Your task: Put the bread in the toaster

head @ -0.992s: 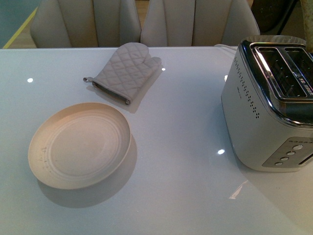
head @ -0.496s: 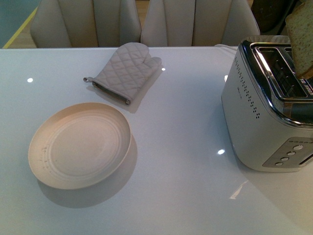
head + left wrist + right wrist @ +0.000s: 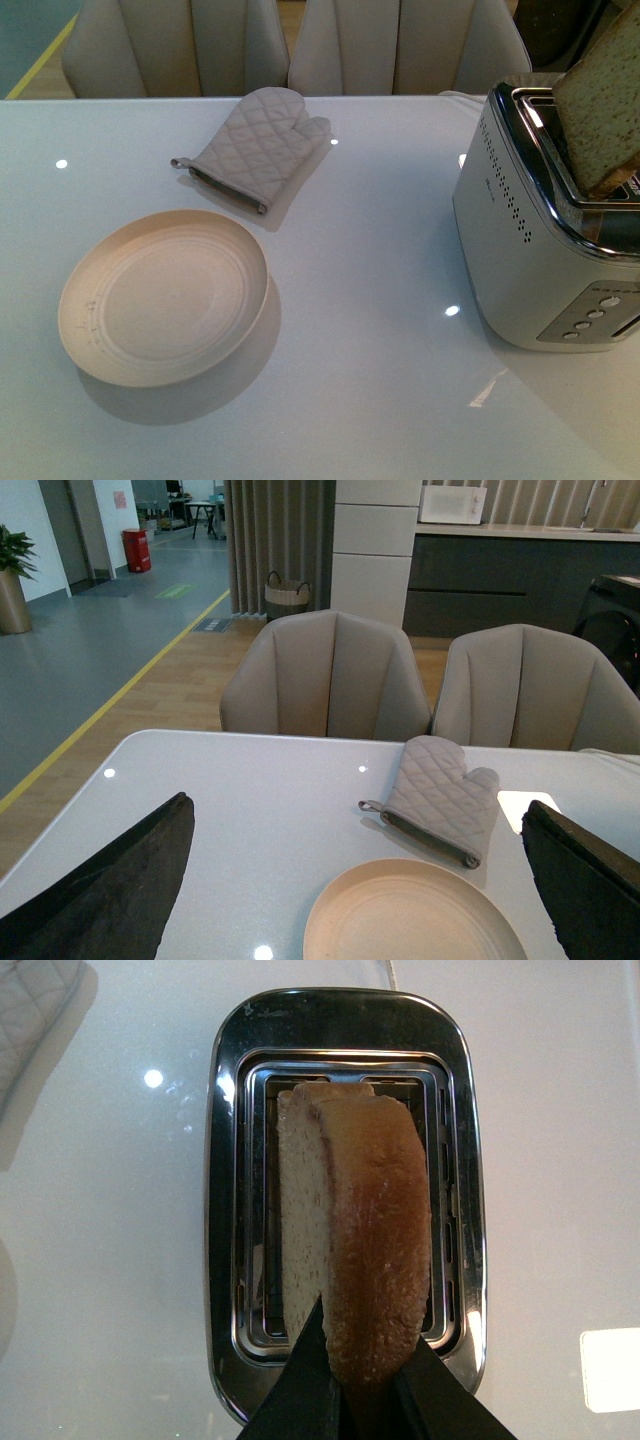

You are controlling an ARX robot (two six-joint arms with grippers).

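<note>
The right hand (image 3: 368, 1385) pinches the bread (image 3: 360, 1250) by its crust, holding it tilted over the toaster (image 3: 545, 230) at the right edge of the front frame — above the slots. The left hand (image 3: 350, 880) is spread wide over the bench (image 3: 380, 330), with plate (image 3: 162, 296) and mitt (image 3: 258, 145) at the left.

Toaster top: the bread (image 3: 365, 1250), clamped in the right gripper (image 3: 362, 1385), hangs tilted over the toaster (image 3: 535, 250) and covers most of the slot openings.
Table middle: bare white table (image 3: 370, 260) between plate and toaster, a wide lane.
Left side: plate (image 3: 165, 295) near the front, oven mitt (image 3: 260, 145) just behind it, apart.
Far edge: two chairs (image 3: 330, 675) stand against the table.
</note>
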